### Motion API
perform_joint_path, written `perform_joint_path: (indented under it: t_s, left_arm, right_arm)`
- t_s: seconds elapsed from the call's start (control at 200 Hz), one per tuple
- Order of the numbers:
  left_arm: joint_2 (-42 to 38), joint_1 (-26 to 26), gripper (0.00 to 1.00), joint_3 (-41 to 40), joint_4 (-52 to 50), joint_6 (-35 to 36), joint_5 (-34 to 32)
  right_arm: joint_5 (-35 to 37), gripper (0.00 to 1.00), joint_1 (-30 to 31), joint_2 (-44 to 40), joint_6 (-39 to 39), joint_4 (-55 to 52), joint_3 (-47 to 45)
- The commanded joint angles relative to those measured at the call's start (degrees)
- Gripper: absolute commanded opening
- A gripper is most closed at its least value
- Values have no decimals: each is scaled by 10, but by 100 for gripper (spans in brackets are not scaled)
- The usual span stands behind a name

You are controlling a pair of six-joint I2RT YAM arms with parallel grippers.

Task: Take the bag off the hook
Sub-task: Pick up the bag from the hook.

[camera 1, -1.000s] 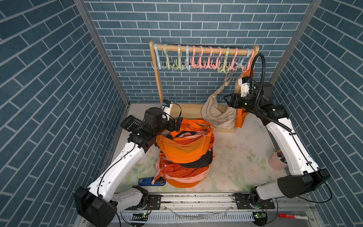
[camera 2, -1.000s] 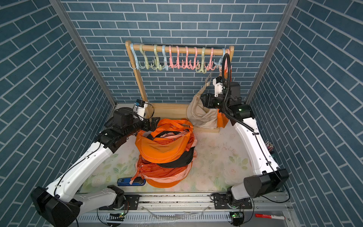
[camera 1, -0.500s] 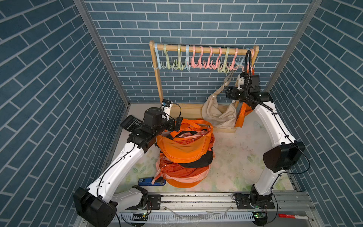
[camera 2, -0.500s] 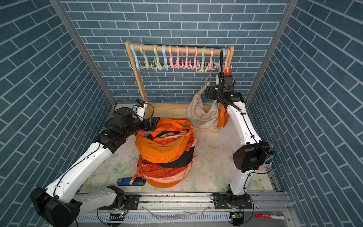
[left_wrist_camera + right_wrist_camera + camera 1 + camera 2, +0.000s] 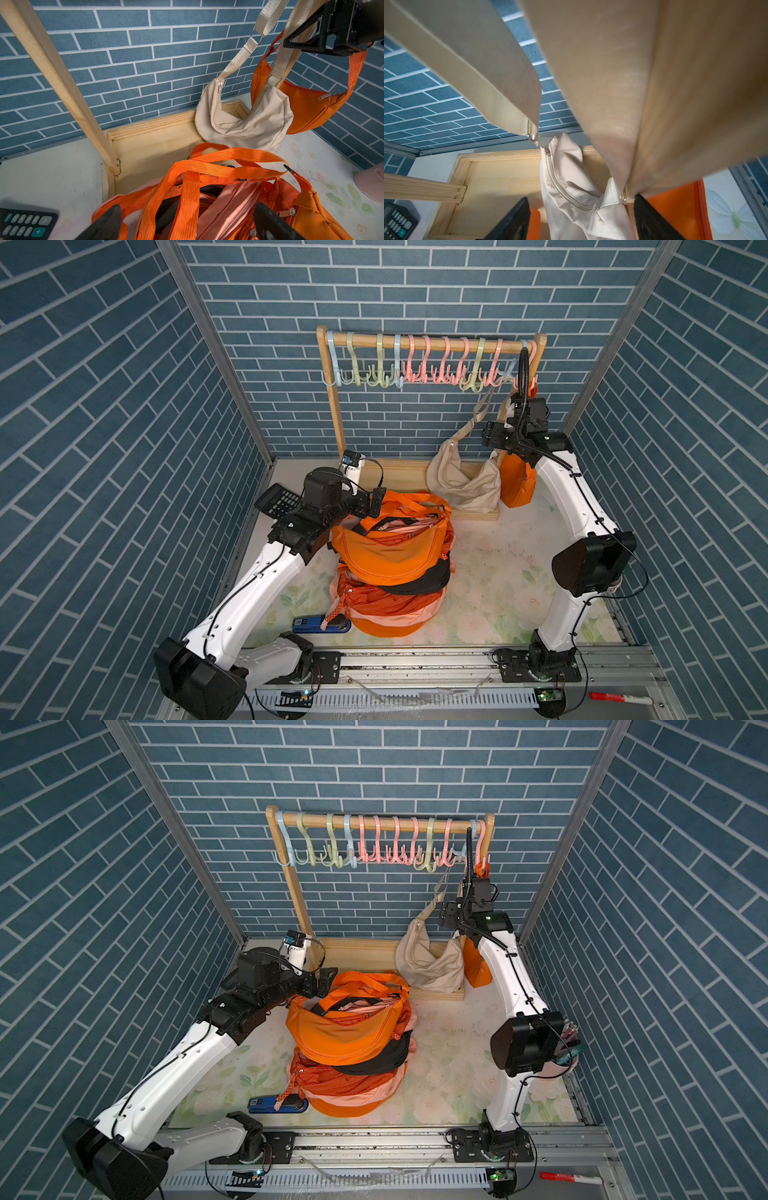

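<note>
Beige bag [image 5: 461, 481] on the wooden rack [image 5: 332, 418], hanging by its strap [image 5: 482, 406] from a pale hook [image 5: 505, 375] near the end of the rack's rail on the right arm's side. Its body sags down to the rack's base, beside a hanging orange bag [image 5: 517, 485]. Over the last second the right arm has folded upright and carried the right tool [image 5: 581, 199] from beside the bag's body up toward the strap, below the rail. Its jaws have widened and stand spread about the bag's upper end where the strap joins, pinching nothing. The strap sits unmoved on its hook, so the lift-off is judged still to come, with a grasp first. Left tool [image 5: 187, 205], unchanged, is spread and empty over the pile of orange bags [image 5: 395, 556] on the bench [image 5: 498, 572] in front of the rack
</note>
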Motion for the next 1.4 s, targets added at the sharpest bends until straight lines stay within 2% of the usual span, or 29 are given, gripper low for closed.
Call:
perform_joint_path:
  t_s: [0.0, 0.29, 0.52, 0.735, 0.91, 1.045, 1.13, 1.395]
  left_arm:
    - [-4, 1, 99, -4, 0, 6, -3]
    - [-5, 1, 99, -4, 0, 7, -6]
    - [-5, 1, 99, -4, -1, 8, -6]
    - [-4, 2, 99, -4, 0, 8, -6]
    - [-3, 2, 99, -4, -2, 9, -8]
    - [-4, 2, 99, -4, -2, 10, -7]
    - [-3, 2, 99, -4, -1, 9, -6]
    - [-5, 2, 99, -4, -1, 8, -4]
  right_arm:
    - [36, 78, -4, 12, 22, 22, 12]
    - [35, 77, -3, 34, 34, 62, 1]
    - [31, 66, -2, 49, 36, 67, 6]
    - [51, 68, 1, 60, 31, 75, 7]
    - [102, 69, 18, 66, 8, 73, 7]
    - [173, 69, 36, 34, 7, 105, -50]
    - [194, 69, 39, 16, 22, 126, -87]
    - [184, 70, 40, -7, 49, 144, -141]
